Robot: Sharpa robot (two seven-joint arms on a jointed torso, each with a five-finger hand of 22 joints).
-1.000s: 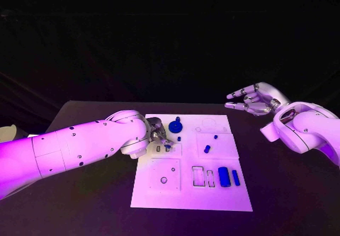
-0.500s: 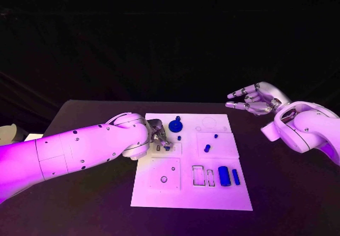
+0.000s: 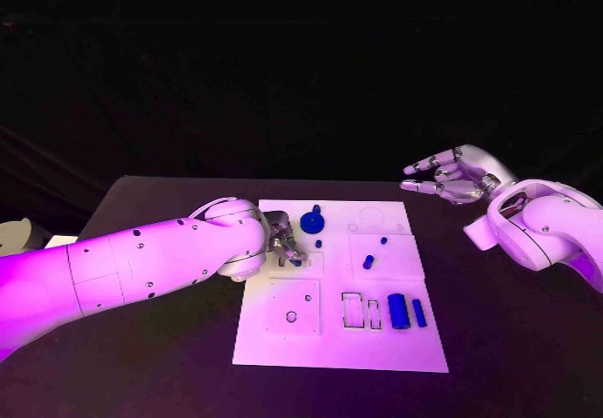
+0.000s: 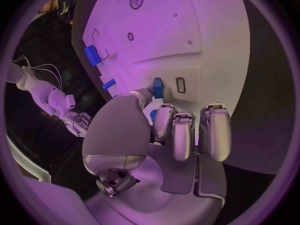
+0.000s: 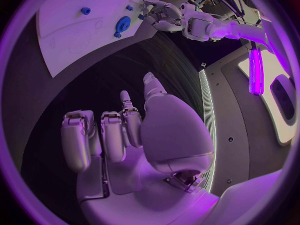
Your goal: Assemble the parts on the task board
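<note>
The white task board point(image 3: 377, 348) lies in the middle of the table. My left hand point(image 3: 281, 241) hangs over the board's left part and pinches a small blue piece point(image 4: 157, 89) between thumb and a finger. The piece's tip stands right beside a small rectangular slot point(image 4: 180, 85). A round blue part point(image 3: 312, 224) and small blue pegs point(image 3: 367, 262) sit further along the board. A thick blue cylinder point(image 3: 397, 312) and a thin blue bar point(image 3: 418, 313) lie beside two empty slots point(image 3: 352, 311). My right hand point(image 3: 450, 178) is raised off the board's far right corner, fingers apart, holding nothing.
The black table point(image 3: 515, 331) runs wide on both sides of the board. A square plate with a round hole point(image 3: 290, 319) takes up the board's near left. My left forearm point(image 3: 138, 266) crosses the table's left side.
My left forearm has shifted slightly, while its hand stays over the same slot with the blue piece. The right hand has not moved.
</note>
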